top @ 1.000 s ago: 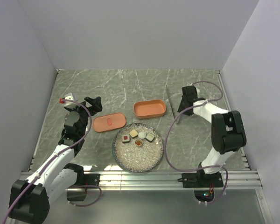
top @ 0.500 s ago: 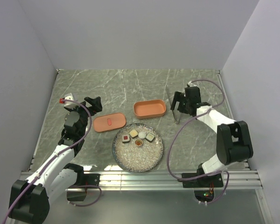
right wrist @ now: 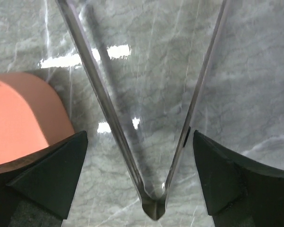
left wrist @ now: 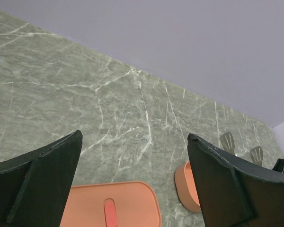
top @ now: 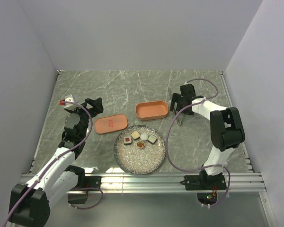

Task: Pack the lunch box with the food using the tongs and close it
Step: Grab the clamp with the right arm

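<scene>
**Right claw spread over the tongs, lunch box open, food on the plate**

In the right wrist view the right claw (right wrist: pixel 139 139) is released, its two dark fingers set wide apart at the lower corners of the frame. The tongs (right wrist: pixel 114 124) lie flat on the marbled green desk (top: pixel 109 90) between those fingers. Their joined end is at the bottom centre of the frame and their two slender arms open upward in a narrow V. The claw straddles that joined end without closing on it. The arm of the V on the right of the frame runs very near the fingertip there, and whether they touch cannot be told.

From above, the tongs sit right of centre, just beside the right end of the lunch box (top: pixel 152 110). This salmon-orange tray stands just above the middle of the frame with its lid off. The lid (top: pixel 111 124) lies flat on the desk to the lower left of the tray, apart from it, with its red mark facing up.

The speckled grey plate (top: pixel 140 160) sits below both, at lower centre. The food (top: pixel 140 139), five small pieces, is clustered on the upper part of the plate.

The left claw (left wrist: pixel 135 142) is also released and grasps nothing. It is raised above the desk at the left of the overhead frame, with the lid low in its own wrist view.
</scene>
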Available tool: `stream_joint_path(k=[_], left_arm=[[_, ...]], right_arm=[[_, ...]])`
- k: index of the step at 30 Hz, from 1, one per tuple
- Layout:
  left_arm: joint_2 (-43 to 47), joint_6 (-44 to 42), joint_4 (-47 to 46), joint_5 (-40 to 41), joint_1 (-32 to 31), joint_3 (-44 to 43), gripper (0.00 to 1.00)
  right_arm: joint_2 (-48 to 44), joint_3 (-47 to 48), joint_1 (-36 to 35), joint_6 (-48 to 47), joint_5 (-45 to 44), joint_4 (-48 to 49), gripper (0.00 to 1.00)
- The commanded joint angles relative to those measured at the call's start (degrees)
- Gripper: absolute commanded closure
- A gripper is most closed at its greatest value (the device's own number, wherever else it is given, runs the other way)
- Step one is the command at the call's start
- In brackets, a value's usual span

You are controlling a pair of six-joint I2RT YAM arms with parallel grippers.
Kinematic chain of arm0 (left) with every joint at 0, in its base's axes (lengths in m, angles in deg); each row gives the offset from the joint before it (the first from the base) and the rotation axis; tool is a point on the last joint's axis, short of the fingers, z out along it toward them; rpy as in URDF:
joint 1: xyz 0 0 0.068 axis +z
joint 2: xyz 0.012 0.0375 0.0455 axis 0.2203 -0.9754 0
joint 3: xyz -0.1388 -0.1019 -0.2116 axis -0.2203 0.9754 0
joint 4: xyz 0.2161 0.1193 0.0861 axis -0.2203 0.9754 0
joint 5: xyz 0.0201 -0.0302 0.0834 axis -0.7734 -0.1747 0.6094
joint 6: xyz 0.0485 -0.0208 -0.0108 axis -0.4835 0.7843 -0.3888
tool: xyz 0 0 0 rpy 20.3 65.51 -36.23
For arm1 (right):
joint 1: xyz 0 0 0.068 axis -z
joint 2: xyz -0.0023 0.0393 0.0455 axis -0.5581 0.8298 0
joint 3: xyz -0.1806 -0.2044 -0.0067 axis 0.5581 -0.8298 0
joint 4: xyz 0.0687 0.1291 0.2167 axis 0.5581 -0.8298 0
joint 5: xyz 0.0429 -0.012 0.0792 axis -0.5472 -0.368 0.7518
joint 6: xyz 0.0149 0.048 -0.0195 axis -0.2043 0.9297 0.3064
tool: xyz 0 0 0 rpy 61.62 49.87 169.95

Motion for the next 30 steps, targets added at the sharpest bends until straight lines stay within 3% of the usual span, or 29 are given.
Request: stream_joint_path(k=[1,2,8,22,25,30], left_arm=[[0.4,0.8,-2.5,0.1,0.2,0.2,0.01],[0.4,0.7,-2.5,0.0,0.2,0.2,0.01],[1.3,0.8,-2.4,-0.1,0.2,0.4,0.01],[1.8,0.8,-2.2,0.0,0.2,0.6,0.00],[2.3,0.8,-2.1,0.0,0.2,0.7,0.01],[2.3,0.8,-2.0,0.3,0.2,0.7,0.01]], right_arm=[[2.4,4.5,-0.7,0.4,-2.4,-3.5,0.07],[3.3,5.0,-1.0,0.6,-3.9,-4.8,0.16],[6.1,8.0,-1.4,1.5,-7.0,-9.7,0.30],[9.0,11.3,-3.1,-0.7,-8.0,-15.5,0.29],[8.1,10.3,-3.1,0.0,-10.0,-14.8,0.44],[1.4,6.9,-3.2,0.3,-8.6,-11.9,0.47]])
